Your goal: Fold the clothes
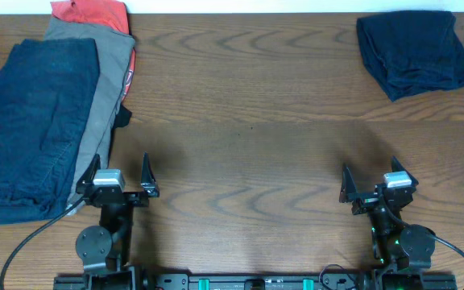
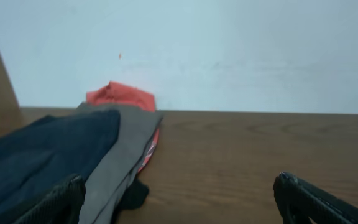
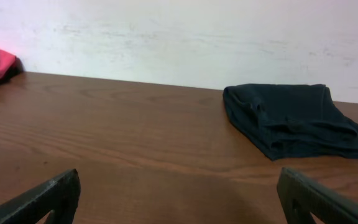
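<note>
A pile of unfolded clothes lies at the table's left: dark blue denim point(image 1: 35, 129) on top, a grey garment point(image 1: 95, 76) under it, a red garment point(image 1: 91, 12) at the back. The left wrist view shows the denim point(image 2: 36, 155), the grey point(image 2: 126, 146) and the red point(image 2: 120, 96). A folded dark navy garment point(image 1: 413, 52) lies at the back right, also in the right wrist view point(image 3: 291, 118). My left gripper point(image 1: 117, 179) is open and empty at the front, beside the pile's edge. My right gripper point(image 1: 377, 184) is open and empty at the front right.
The wooden table point(image 1: 248, 121) stretches between the pile and the folded garment. A pale wall point(image 3: 179, 37) runs along the back edge. A black cable point(image 1: 31, 238) trails from the left gripper's wrist.
</note>
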`<state>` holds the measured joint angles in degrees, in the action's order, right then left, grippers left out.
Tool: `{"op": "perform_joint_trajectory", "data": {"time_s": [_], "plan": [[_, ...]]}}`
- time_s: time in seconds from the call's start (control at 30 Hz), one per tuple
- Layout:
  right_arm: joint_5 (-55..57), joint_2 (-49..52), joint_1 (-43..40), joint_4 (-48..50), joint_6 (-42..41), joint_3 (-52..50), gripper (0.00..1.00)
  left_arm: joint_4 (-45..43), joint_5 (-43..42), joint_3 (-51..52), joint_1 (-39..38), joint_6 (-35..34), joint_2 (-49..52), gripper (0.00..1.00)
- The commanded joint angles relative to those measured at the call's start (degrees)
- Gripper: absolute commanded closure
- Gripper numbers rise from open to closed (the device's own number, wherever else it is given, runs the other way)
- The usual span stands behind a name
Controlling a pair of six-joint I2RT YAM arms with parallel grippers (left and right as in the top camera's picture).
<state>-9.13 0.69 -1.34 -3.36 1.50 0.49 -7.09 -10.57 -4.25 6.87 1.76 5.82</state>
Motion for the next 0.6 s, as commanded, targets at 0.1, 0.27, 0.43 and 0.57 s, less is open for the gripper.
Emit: {"op": "perform_joint_trajectory", "data": {"time_s": [0.1, 0.27, 0.43, 0.57], "plan": [[0.33, -0.37, 0.66, -0.11, -0.15, -0.17, 0.01, -0.83, 0.59, 3.74, -2.25, 1.66, -4.57, 0.02], [0.33, -0.37, 0.66, -0.11, -0.15, -0.17, 0.01, 0.02, 1.4, 4.02, -3.65, 2.91, -5.73, 0.02], [0.33, -0.37, 0.66, -0.11, -0.15, -0.17, 0.01, 2.84, 1.4, 4.02, -5.18, 5.9, -5.73, 0.02], [0.33, -0.37, 0.66, -0.11, -0.15, -0.17, 0.01, 7.1, 1.38, 4.02, -5.31, 5.95, -5.73, 0.02]]}}
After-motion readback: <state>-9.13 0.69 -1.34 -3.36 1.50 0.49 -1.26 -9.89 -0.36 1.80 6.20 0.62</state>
